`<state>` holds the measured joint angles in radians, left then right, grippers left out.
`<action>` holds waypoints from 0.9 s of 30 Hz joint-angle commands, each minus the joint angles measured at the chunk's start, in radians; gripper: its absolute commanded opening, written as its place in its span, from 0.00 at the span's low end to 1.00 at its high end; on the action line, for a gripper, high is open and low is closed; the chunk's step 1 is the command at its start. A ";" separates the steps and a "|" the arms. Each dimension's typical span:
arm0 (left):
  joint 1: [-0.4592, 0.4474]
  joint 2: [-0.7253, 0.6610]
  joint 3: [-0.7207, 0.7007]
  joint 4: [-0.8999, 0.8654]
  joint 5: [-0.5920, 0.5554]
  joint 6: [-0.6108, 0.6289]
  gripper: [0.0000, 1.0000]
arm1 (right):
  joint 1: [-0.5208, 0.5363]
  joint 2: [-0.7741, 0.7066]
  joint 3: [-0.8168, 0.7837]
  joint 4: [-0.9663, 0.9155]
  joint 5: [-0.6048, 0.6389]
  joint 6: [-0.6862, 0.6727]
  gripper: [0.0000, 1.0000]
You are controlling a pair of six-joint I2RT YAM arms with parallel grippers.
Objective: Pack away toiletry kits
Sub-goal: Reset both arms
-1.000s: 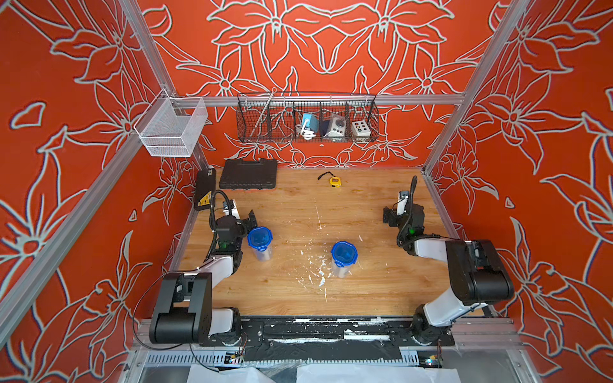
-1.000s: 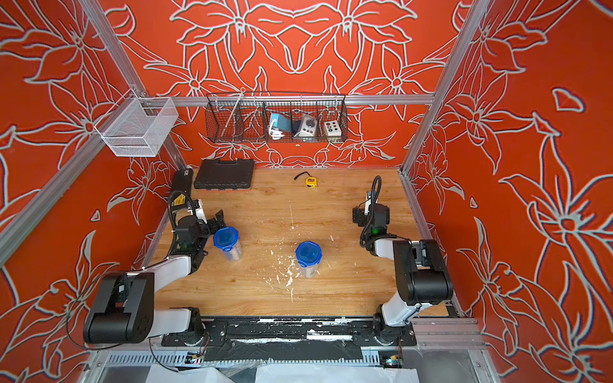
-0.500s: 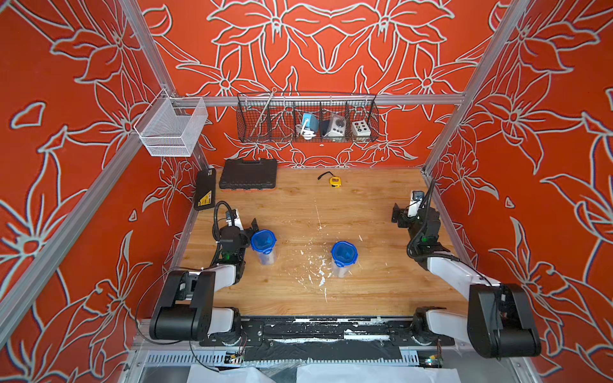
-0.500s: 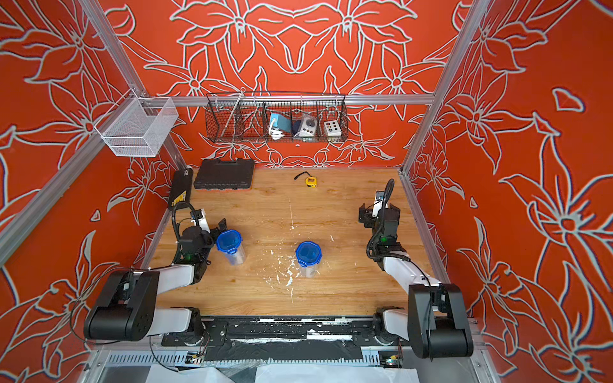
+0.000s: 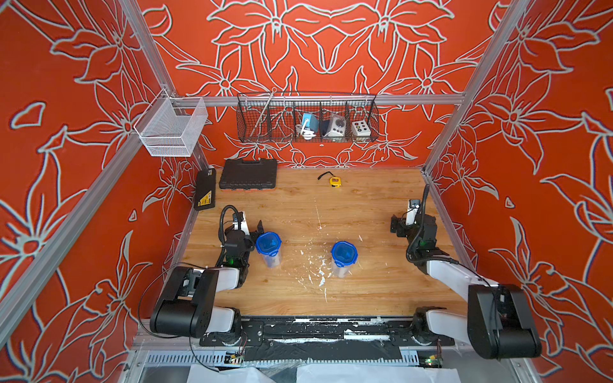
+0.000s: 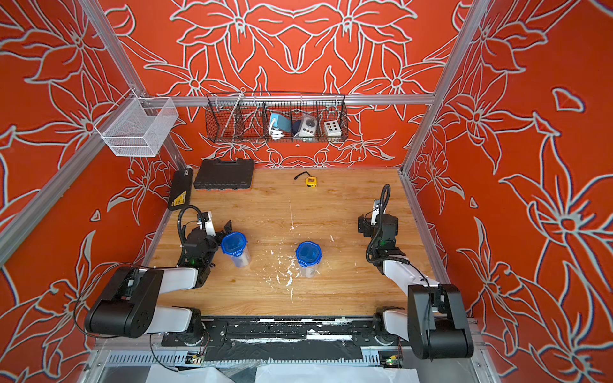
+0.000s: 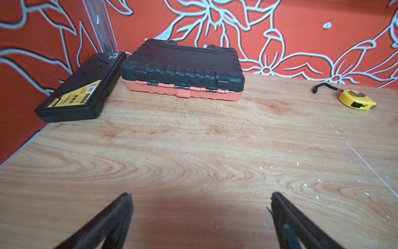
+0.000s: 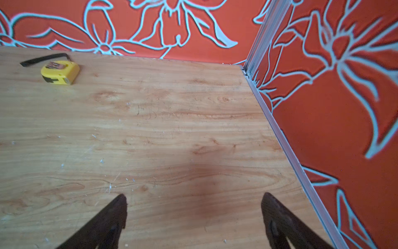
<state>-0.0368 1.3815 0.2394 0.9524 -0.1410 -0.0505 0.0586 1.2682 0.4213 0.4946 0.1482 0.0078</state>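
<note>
Two clear cups closed with blue lids stand on the wooden table in both top views, the left cup (image 5: 268, 248) (image 6: 235, 248) and the right cup (image 5: 344, 259) (image 6: 308, 258). Their contents are too faint to make out. My left gripper (image 5: 249, 228) (image 6: 217, 228) sits low just left of the left cup, open, with only bare table between its fingers in the left wrist view (image 7: 199, 196). My right gripper (image 5: 405, 225) (image 6: 372, 225) is near the right wall, well away from the right cup, open and empty (image 8: 193, 197).
A black tool case (image 5: 248, 174) and a flat black box with a yellow label (image 5: 204, 189) lie at the back left. A yellow tape measure (image 5: 335, 181) lies at the back middle. A black wire basket (image 5: 306, 119) and a white mesh basket (image 5: 170, 127) hang on the walls.
The right arm has folded, its elbow dropping to the front right corner, and its gripper has shifted toward the right wall. The left arm has drawn back slightly. Both grippers stayed open.
</note>
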 commanded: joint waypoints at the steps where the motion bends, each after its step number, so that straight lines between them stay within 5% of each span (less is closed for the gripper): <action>1: 0.000 0.012 0.005 0.028 -0.012 0.014 0.98 | -0.012 0.072 -0.029 0.133 0.060 0.026 0.98; 9: 0.012 0.010 -0.026 0.080 0.093 0.043 0.98 | -0.005 0.127 -0.167 0.411 -0.012 -0.021 0.98; 15: 0.003 0.039 -0.109 0.248 0.102 0.058 0.98 | 0.004 0.149 -0.098 0.306 0.077 0.005 0.98; 27: -0.019 0.026 -0.118 0.250 0.064 0.067 0.98 | 0.004 0.144 -0.104 0.312 0.079 0.008 0.98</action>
<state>-0.0525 1.4090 0.1246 1.1576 -0.0692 0.0010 0.0570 1.4132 0.3077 0.7929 0.2081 0.0113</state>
